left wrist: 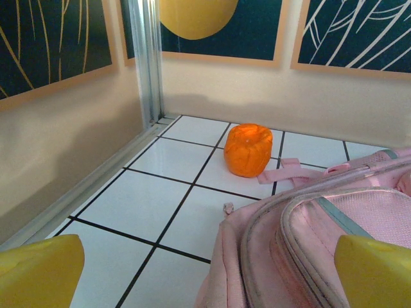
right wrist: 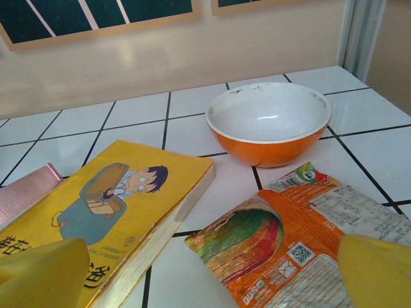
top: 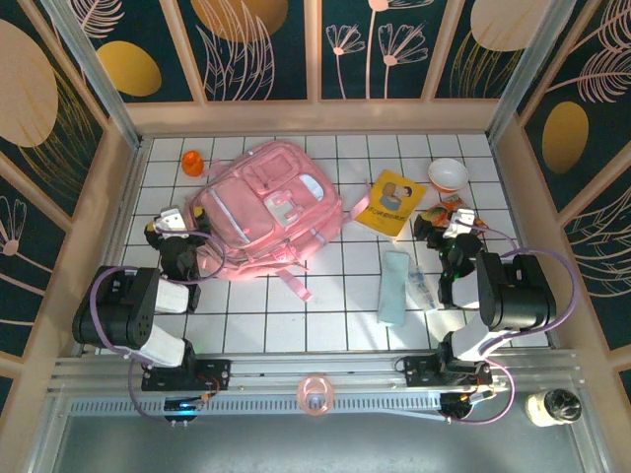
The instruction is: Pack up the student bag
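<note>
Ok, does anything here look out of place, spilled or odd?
Nothing spilled or broken. The student bag lies flat and askew on the tiled table, one strap trailing loose. A pink ring sits off it on the front rail.

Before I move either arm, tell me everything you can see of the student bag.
The student bag is a large pale pink fabric backpack lying flat, front up, on the left-centre of the white tiled table. Its front carries zip pockets and a white and clear panel; the zips seem shut. Pink straps trail toward the near edge, and another reaches toward the orange cup. The open left gripper sits at its left edge.
</note>
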